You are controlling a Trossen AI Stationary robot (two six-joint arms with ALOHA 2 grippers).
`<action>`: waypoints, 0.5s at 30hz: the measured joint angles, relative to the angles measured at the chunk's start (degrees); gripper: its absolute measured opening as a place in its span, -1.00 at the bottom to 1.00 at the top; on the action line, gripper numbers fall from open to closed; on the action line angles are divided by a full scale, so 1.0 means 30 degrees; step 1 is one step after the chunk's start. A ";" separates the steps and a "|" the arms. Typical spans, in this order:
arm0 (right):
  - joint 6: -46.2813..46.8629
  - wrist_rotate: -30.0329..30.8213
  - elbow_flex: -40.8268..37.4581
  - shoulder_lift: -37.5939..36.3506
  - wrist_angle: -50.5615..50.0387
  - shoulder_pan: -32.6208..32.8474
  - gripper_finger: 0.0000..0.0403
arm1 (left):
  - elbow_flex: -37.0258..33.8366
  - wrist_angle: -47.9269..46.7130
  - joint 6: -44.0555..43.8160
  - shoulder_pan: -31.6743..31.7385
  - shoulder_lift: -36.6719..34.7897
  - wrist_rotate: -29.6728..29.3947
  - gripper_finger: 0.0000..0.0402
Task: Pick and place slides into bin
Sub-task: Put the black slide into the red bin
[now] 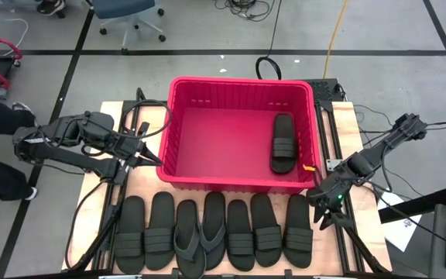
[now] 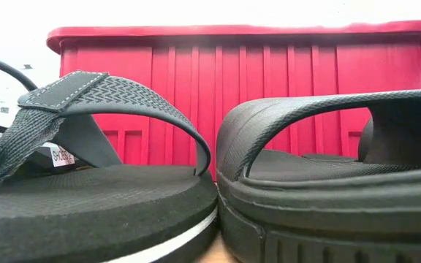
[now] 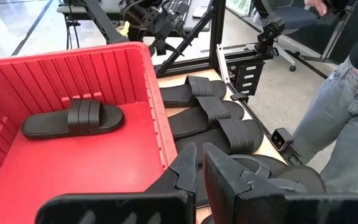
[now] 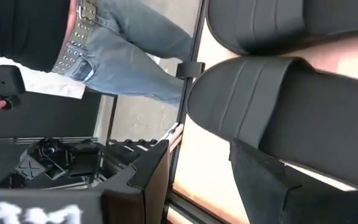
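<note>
The right gripper [image 1: 321,209], fingers spread apart and empty, hovers just beside the rightmost black rubber slide [image 1: 297,230] of the row along the table's near edge. The left gripper [image 1: 152,156], fingers nearly together and empty, waits beside the left wall of the large red ribbed plastic bin [image 1: 178,120]. One black ribbed-strap slide [image 1: 283,142] lies inside it near the right wall.

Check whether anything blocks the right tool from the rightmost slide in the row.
Nothing visible does. The right tool, open, hangs just beside the rightmost slide, with no object between them. One slide already lies in the bin.
</note>
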 joint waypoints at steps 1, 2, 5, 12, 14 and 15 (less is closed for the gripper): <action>-0.0061 0.0061 0.0000 -0.0143 -0.0043 -0.0096 -0.21 | 0.0000 -0.0001 0.0000 -0.0005 -0.0001 0.0000 -0.87; -0.0071 0.0220 -0.0004 -0.0298 -0.0170 -0.0178 -0.21 | 0.0000 0.0000 0.0000 -0.0002 0.0002 0.0000 -0.87; -0.0053 0.0883 -0.0015 -0.0850 -0.0850 -0.0497 -0.21 | 0.0000 0.0000 0.0000 -0.0006 0.0005 0.0000 -0.87; -0.0012 0.3158 -0.0022 -0.1964 -0.2887 -0.1146 -0.21 | 0.0000 0.0000 0.0000 0.0001 -0.0001 0.0000 -0.87; 0.0703 0.3137 -0.0022 -0.2053 -0.2696 -0.1184 -0.21 | 0.0000 0.0000 -0.0004 -0.0005 -0.0001 0.0000 -0.87; 0.1168 0.2852 -0.0029 -0.2055 -0.2450 -0.1189 -0.21 | 0.0000 0.0000 -0.0007 -0.0004 -0.0001 0.0000 -0.87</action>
